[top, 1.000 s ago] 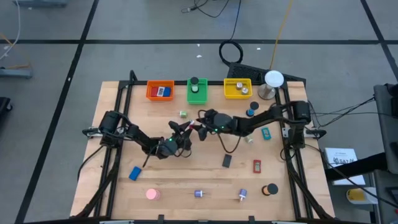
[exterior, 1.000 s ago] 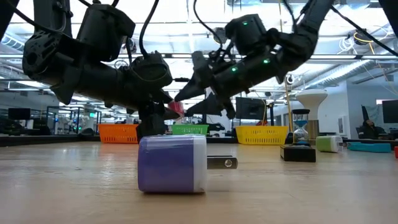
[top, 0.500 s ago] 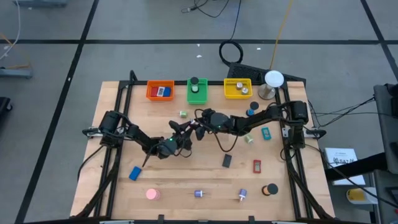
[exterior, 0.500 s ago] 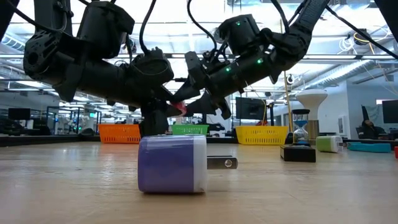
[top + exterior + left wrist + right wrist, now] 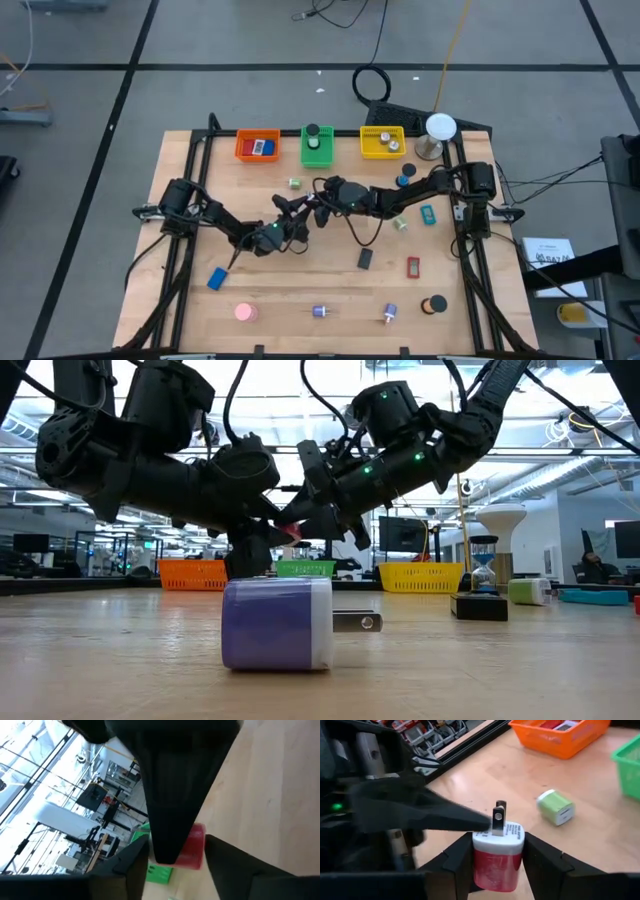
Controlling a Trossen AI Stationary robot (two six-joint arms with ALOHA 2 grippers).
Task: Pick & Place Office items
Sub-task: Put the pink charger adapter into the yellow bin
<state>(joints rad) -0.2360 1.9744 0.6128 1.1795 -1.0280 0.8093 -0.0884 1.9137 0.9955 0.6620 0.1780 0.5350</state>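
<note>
a purple and white plug adapter (image 5: 277,622) is seen lying at the near table edge. mid-table, above the wood, a red and white plug adapter (image 5: 497,855) is pinched by the right gripper (image 5: 497,865), while the left gripper (image 5: 291,212) is opening around it. farther left, a green and white adapter (image 5: 556,806) is seen.

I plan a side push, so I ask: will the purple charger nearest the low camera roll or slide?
The purple charger probably slides, since it seems to rest on a flat side. Its body looks rigid. Its protruding prongs may catch.
</note>
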